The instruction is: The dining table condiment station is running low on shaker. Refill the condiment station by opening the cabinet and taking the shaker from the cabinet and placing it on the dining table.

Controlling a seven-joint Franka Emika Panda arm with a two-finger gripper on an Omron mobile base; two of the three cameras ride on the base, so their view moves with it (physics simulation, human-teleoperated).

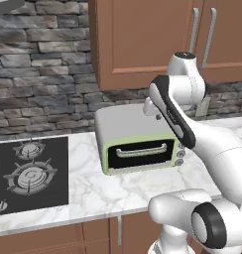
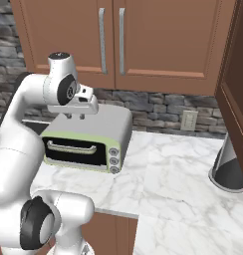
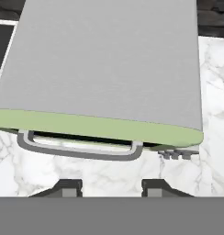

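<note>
Claw (image 3: 111, 187) hangs released above the grey-topped, pale-green-fronted toaster oven (image 1: 138, 141). In the hand view its two dark fingertips (image 3: 68, 187) stand well apart with bare marble between them. It holds nothing and touches nothing.

Reddish-brown wooden wall cabinet (image 2: 113, 37) with long vertical silver bar handles (image 2: 121, 41) is above and behind the hand, both doors closed. Small black shaker cannot be located; by the task it should be behind those doors. Dining table lies outside these camera views.

Step in hand, as I judge it: the very start, approach to the cabinet. Nothing opened, nothing fetched.

Next move calls for:
- raising the hand from over the oven toward the door handles, which sit higher than the wrist in the right base view;
- turning the fingers to straddle one vertical bar, then closing on it;
- pulling along the door's swing arc, not straight back.

White marble counter (image 2: 168, 169) under the oven also carries a grey cone-shaped object (image 2: 227, 169) at far right, well apart from the arm.
</note>
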